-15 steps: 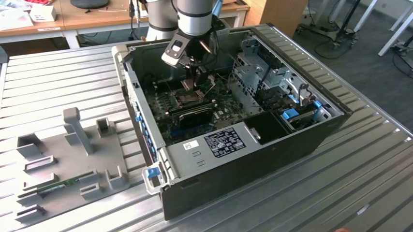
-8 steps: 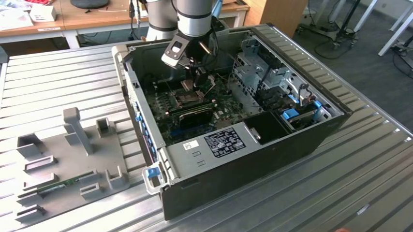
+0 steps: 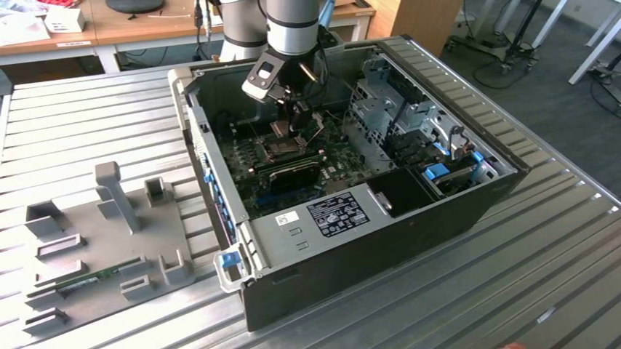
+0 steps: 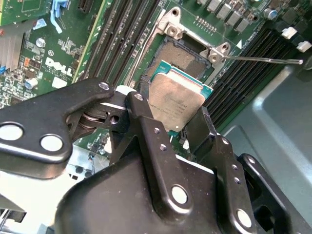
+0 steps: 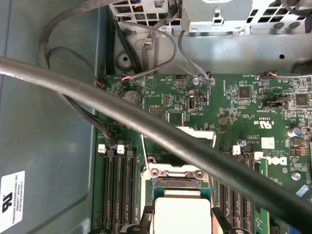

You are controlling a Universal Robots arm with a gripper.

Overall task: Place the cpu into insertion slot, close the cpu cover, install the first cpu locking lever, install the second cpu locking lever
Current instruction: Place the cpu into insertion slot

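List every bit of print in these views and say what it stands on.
White logo lettering on the motherboard: a brand mark, left unquoted.
Engraving on the cpu top: too faint to read.
White sticker on the case wall: too small.
Black label on the metal bracket: too small.

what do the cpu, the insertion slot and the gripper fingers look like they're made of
The cpu: dull grey metal top, matte sheen, on a green board rim. The insertion slot: dark matte bed, probably plastic, with a silvery metal rim. The gripper fingers: glossy black with highlights and silver screws; plastic or coated metal, unclear.
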